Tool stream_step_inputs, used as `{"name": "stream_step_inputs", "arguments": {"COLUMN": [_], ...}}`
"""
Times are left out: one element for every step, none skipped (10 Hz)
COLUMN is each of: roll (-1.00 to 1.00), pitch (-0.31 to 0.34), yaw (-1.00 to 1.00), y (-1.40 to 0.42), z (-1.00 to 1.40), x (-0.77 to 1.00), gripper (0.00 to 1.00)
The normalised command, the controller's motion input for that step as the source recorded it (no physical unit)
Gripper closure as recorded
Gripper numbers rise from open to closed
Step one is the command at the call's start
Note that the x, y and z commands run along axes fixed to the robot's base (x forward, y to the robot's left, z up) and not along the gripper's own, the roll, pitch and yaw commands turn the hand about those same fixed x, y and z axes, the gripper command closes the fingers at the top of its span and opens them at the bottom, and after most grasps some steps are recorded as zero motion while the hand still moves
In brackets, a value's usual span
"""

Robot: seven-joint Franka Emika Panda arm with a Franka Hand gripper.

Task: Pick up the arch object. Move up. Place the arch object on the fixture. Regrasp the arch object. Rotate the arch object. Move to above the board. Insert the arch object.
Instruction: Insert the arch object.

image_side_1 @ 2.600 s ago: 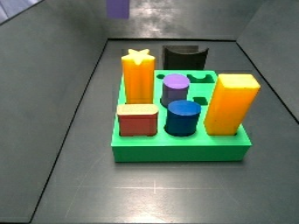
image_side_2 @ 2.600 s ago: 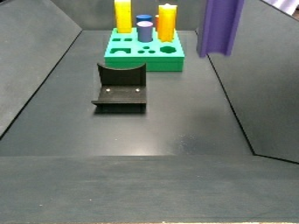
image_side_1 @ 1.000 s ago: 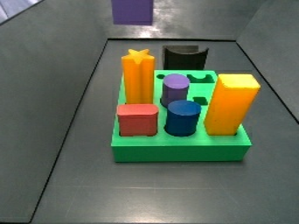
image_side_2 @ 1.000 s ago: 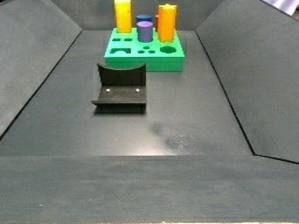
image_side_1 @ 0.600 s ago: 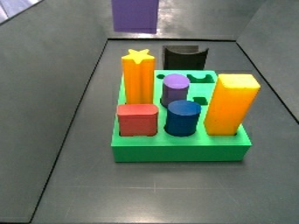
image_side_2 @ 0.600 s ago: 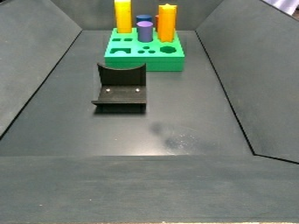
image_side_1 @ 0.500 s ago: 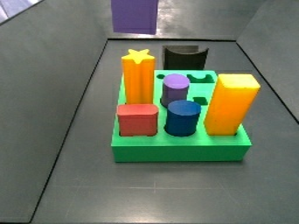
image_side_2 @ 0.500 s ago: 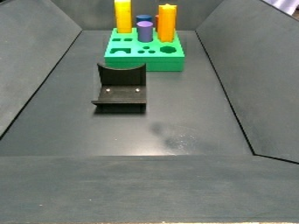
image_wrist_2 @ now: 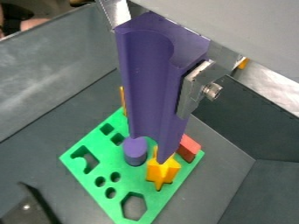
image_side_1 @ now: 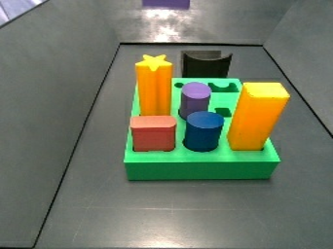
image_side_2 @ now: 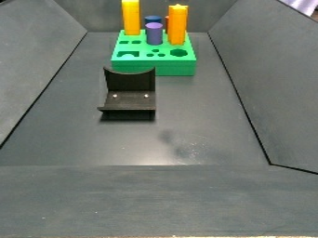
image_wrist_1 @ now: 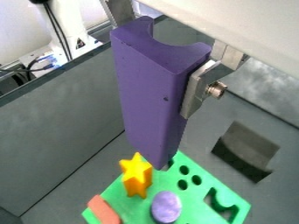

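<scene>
One silver finger plate (image_wrist_1: pixel 201 85) is showing in both wrist views, pressing flat against the side of the arch object (image_wrist_1: pixel 155 87); the opposite finger is hidden behind the block, so the gripper (image_wrist_2: pixel 176 80) is pinching the arch object between its plates. The block is hanging upright, its long axis running straight down toward the board (image_wrist_2: pixel 117 166), with the curved groove of its arch opening along its upper end and facing sideways. Its lower end is hovering well above the board, apart from it, over the area near the yellow star peg (image_wrist_1: pixel 136 173) and the purple cylinder (image_wrist_1: pixel 167 208).

In a side view only the very bottom edge of the arch object (image_side_1: pixel 166 4) is peeking in at the frame's top; the gripper itself is cut off there. In a side view from the far end, neither gripper nor block is appearing at all.

The fixture (image_side_2: pixel 128 91) is sitting on the dark floor, well apart from the board (image_side_2: pixel 155 56). On the board (image_side_1: pixel 202 160) the yellow star peg (image_side_1: pixel 154 85), the orange peg (image_side_1: pixel 258 115), the red peg (image_side_1: pixel 152 133) and the blue cylinder (image_side_1: pixel 202 130) are standing upright in their sockets.
</scene>
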Motion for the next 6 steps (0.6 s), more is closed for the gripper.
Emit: {"name": "stream_step_inputs", "arguments": {"roll": [0.17, 0.11, 0.03, -0.02, -0.10, -0.16], "pitch": [0.074, 0.063, 0.041, 0.000, 0.000, 0.000], "yaw": [0.19, 0.29, 0.31, 0.31, 0.25, 0.21], "y": [0.15, 0.09, 0.12, 0.19, 0.27, 0.36], "z": [0.31, 0.09, 0.00, -0.12, -0.28, -0.41], "x": [1.00, 1.00, 1.00, 0.95, 0.98, 1.00], "gripper": [1.00, 1.00, 1.00, 1.00, 1.00, 1.00]}}
